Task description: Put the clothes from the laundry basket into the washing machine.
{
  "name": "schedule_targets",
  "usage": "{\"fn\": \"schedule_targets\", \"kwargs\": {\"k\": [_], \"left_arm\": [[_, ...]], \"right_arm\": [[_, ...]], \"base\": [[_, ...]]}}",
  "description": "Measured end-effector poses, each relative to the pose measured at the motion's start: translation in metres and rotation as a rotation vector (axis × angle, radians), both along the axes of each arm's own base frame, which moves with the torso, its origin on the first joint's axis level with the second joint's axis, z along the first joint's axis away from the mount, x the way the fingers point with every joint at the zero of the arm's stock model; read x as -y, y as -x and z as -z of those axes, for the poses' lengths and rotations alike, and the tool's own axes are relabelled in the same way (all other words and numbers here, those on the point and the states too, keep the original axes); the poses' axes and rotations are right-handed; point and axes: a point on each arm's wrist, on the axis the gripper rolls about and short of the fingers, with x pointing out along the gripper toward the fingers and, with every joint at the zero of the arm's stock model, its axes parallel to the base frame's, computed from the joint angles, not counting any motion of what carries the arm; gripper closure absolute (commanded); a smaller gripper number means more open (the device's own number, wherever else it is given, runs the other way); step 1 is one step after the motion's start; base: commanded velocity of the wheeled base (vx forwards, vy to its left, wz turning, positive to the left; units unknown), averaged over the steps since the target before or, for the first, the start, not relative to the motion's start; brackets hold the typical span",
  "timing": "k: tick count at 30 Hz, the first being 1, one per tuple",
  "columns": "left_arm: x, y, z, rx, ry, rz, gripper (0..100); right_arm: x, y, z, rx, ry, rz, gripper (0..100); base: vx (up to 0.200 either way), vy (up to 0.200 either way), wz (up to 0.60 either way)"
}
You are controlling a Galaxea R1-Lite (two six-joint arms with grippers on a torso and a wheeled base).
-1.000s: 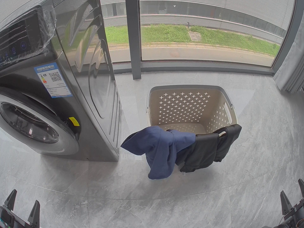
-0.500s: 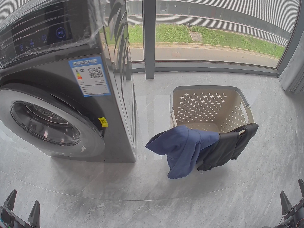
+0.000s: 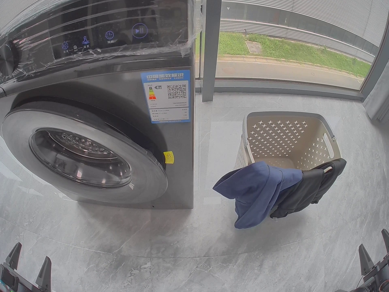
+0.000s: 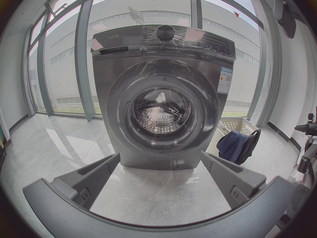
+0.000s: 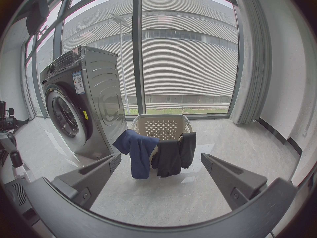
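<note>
A grey washing machine stands on the left of the head view, its round door closed. To its right a beige laundry basket sits on the floor. A blue garment and a black garment hang over the basket's near rim. My left gripper is low at the near left, open and holding nothing. My right gripper is low at the near right, also open and holding nothing. The left wrist view faces the washing machine. In the right wrist view the basket lies ahead with the blue garment.
A tall window with a dark pillar runs behind the machine and basket. A curtain hangs at the far right. Grey tiled floor lies open between me and both the machine and the basket.
The whole head view has swung left, so the machine's front now shows more squarely and the basket sits further right. Both grippers hold the same place in the picture.
</note>
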Motion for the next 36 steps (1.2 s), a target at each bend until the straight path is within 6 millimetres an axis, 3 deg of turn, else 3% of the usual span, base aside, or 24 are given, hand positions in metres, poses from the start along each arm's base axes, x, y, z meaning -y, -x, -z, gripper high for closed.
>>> {"fn": "schedule_targets", "kwargs": {"k": [17, 26, 32, 36], "left_arm": [[0.0000, 0.0000, 0.0000, 0.000, 0.000, 0.000, 0], [0.0000, 0.0000, 0.0000, 0.000, 0.000, 0.000, 0], [0.0000, 0.0000, 0.0000, 0.000, 0.000, 0.000, 0], [0.0000, 0.0000, 0.0000, 0.000, 0.000, 0.000, 0]], "right_arm": [[0.0000, 0.0000, 0.0000, 0.000, 0.000, 0.000, 0], [0.0000, 0.0000, 0.0000, 0.000, 0.000, 0.000, 0], [0.0000, 0.0000, 0.0000, 0.000, 0.000, 0.001, 0], [0.0000, 0.0000, 0.0000, 0.000, 0.000, 0.001, 0]], "base": [[0.000, 0.200, 0.00], [0.000, 0.000, 0.00], [-0.200, 0.000, 0.00], [0.000, 0.000, 0.00]]}}
